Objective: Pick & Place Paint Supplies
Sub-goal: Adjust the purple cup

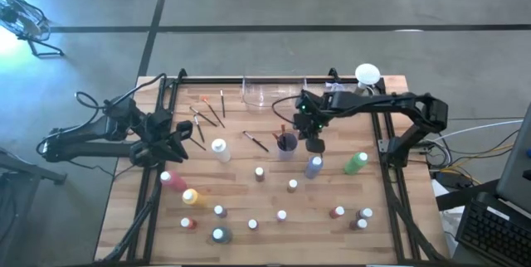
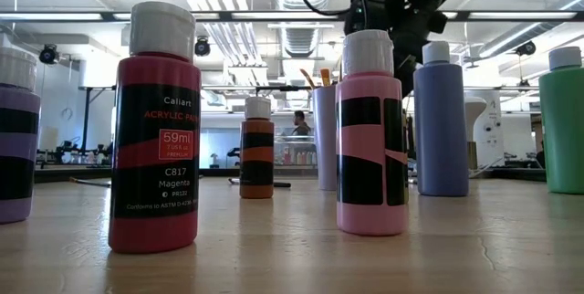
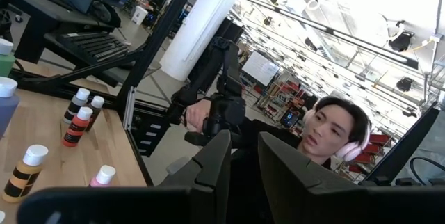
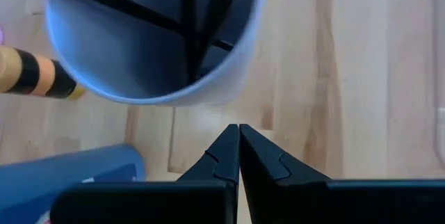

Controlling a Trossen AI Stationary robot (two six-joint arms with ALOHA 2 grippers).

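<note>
R claw (image 4: 239, 137) shut, empty, hovering just beside cup (image 4: 149, 40) w/ brushes (image 4: 198, 22) in it, mid table (image 1: 274, 176). L claw (image 1: 170, 138) narrow gap, empty, idle at left. Bottles (image 1: 220, 149) scattered. Risk: R claw clips cup rim, tips it.

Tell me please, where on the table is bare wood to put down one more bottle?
Bare wood lies along the table left edge beside the yellow bottle, and between the blue bottle and the green bottle. The near middle is crowded with small bottles. The right end effector hovers beside the cup.
</note>
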